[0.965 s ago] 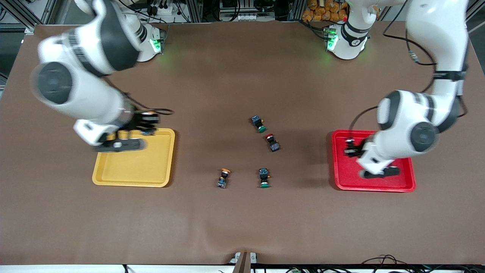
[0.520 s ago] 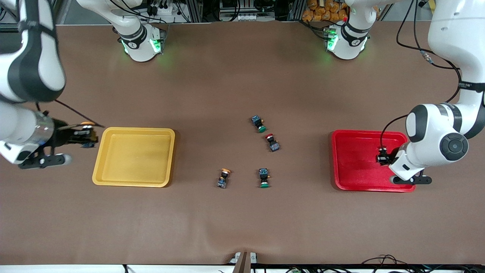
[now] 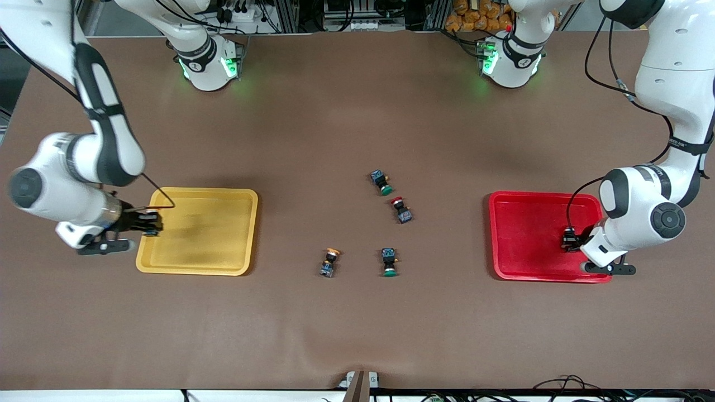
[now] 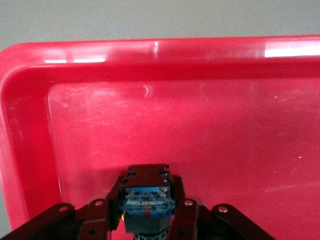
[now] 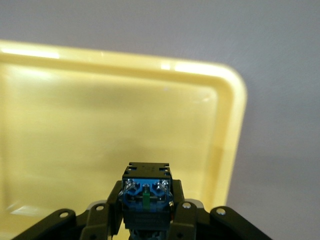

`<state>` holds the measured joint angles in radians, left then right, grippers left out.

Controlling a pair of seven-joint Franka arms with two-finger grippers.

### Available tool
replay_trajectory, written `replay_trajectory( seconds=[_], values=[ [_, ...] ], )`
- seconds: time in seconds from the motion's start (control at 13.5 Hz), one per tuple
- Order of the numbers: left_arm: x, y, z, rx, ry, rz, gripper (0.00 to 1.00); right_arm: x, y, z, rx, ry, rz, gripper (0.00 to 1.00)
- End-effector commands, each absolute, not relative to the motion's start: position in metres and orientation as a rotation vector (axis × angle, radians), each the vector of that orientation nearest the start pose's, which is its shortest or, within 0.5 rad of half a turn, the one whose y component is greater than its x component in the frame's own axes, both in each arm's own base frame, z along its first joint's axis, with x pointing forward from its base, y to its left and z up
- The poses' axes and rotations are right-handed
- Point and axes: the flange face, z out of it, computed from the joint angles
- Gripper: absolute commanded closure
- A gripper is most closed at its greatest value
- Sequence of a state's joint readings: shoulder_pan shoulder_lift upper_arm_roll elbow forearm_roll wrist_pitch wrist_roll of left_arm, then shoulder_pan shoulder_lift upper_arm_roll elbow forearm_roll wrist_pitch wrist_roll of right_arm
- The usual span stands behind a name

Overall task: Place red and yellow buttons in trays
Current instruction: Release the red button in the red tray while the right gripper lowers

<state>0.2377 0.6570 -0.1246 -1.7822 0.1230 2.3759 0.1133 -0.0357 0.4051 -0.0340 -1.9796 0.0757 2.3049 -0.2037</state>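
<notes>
Two Franka arms at a brown worktop [image 3: 313, 111], each end effector clamped on a small switch. Right end effector [image 3: 149, 224] poised over the edge of the yellow tray [image 3: 223, 262] at the right arm's end of the worktop, fingers [image 5: 102, 217] closed on a black-and-blue switch [image 5: 147, 197], cap hidden from the wrist view. Left end effector [image 3: 571, 240] low over the red tray [image 3: 519, 268] at the left arm's end, fingers [image 4: 187, 220] pinching another black-and-blue switch [image 4: 147, 200], cap colour likewise not visible.

Four switches lying loose on the worktop between the trays: a green-capped one [image 3: 381, 182] farthest from the front camera, a red-capped one [image 3: 401, 209] just beside it and slightly nearer, a yellow-capped one [image 3: 329, 262] nearer still toward the yellow tray's side, and a second green-capped one [image 3: 389, 262] alongside it. All four apart from both trays and from each other.
</notes>
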Motion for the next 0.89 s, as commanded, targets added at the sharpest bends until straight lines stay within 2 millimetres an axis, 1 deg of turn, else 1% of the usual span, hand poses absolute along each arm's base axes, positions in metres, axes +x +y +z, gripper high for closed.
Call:
replay_trajectory(
  seconds=[0.0, 0.07, 0.15, 0.22, 0.3, 0.37, 0.45, 0.52, 0.59, 0.74, 0.82],
  values=[
    [0.645, 0.077, 0.187, -3.125, 0.158, 0.071, 0.00, 0.601, -0.030, 0.238, -3.093, -0.100, 0.116, 1.00],
    [0.647, 0.075, 0.198, -3.121, 0.164, 0.062, 0.00, 0.601, -0.028, 0.237, -3.095, -0.095, 0.112, 1.00],
    [0.648, 0.072, 0.217, -3.115, 0.166, 0.071, 0.00, 0.600, -0.025, 0.234, -3.095, -0.102, 0.110, 1.00],
    [0.647, 0.061, 0.237, -3.118, 0.163, 0.114, 0.00, 0.593, -0.026, 0.227, -3.101, -0.099, 0.073, 1.00],
    [0.645, 0.031, 0.258, -3.135, 0.159, 0.160, 0.00, 0.580, -0.020, 0.218, -3.109, -0.113, 0.005, 1.00],
    [0.643, 0.003, 0.282, -3.140, 0.076, 0.192, 0.00, 0.574, -0.012, 0.216, -3.112, -0.131, -0.023, 1.00],
    [0.639, -0.025, 0.295, -3.144, 0.008, 0.228, 0.00, 0.573, -0.015, 0.215, -3.112, -0.124, -0.026, 1.00],
    [0.636, -0.061, 0.306, -3.150, -0.049, 0.266, 0.00, 0.572, -0.018, 0.213, -3.113, -0.116, -0.028, 1.00],
    [0.632, -0.091, 0.312, -3.147, -0.141, 0.292, 0.00, 0.569, -0.019, 0.211, -3.114, -0.111, -0.024, 1.00],
    [0.621, -0.161, 0.321, -3.147, -0.269, 0.293, 0.00, 0.559, -0.021, 0.206, -3.119, -0.115, -0.078, 0.99],
    [0.616, -0.193, 0.318, -3.137, -0.319, 0.298, 0.00, 0.558, -0.023, 0.205, -3.120, -0.115, -0.095, 0.95]
  ],
)
